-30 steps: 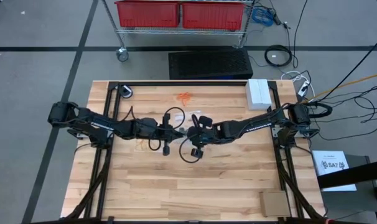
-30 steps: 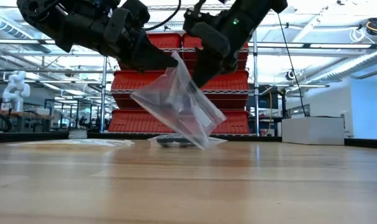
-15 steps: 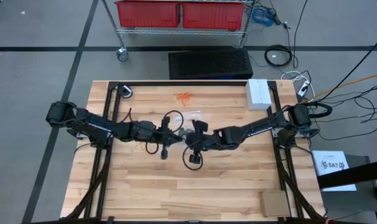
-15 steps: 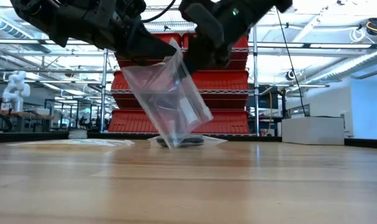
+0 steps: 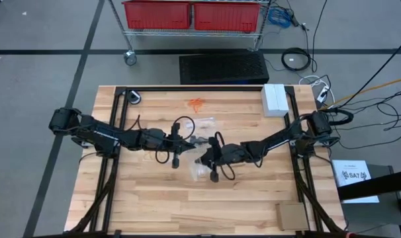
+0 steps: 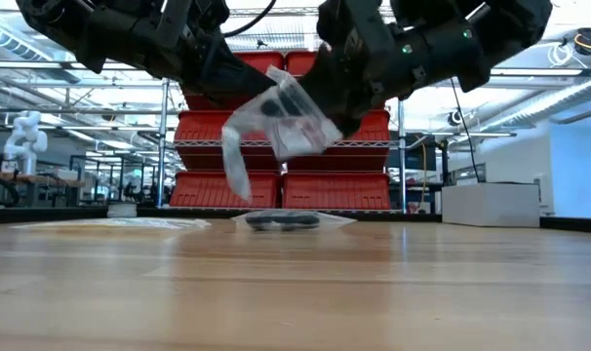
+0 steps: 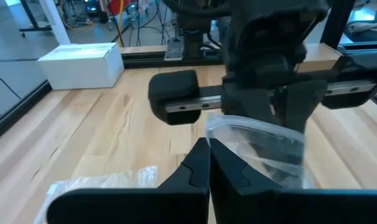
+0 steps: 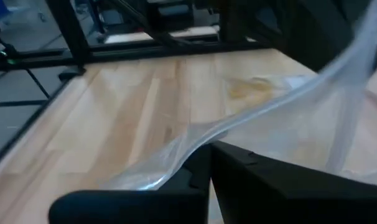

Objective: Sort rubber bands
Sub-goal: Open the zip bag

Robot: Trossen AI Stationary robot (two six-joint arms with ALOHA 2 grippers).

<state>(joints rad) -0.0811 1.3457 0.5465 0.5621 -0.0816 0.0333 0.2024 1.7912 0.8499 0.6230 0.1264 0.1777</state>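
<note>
I'm looking down on the wooden table [image 5: 154, 198], both arms reaching in toward its middle. The left gripper [image 5: 189, 139] comes in from nine o'clock, the right gripper [image 5: 202, 160] from three o'clock, and they meet just short of centre. Between them hangs a clear plastic bag [image 6: 276, 125], lifted off the wood. From table height I see the left fingers pressed together on the bag's upper edge and the right fingers pinched together on its other side; a loose flap droops toward the table. Something dark shows through the bag near the left fingers; I cannot tell what it is.

The orange rubber bands [image 5: 196, 103] lie at about twelve o'clock from the grippers, well apart from both. The pale yellow rubber bands [image 8: 254, 89] rest on the wood beyond the right fingers, under another clear film. A dark cluster in a second bag [image 6: 281, 221] lies flat on the table below the lifted one, touching neither gripper.

A white box [image 5: 274, 99] sits at the two o'clock corner. A sheet of paper [image 5: 355, 177] off the table carries print too small to read.
</note>
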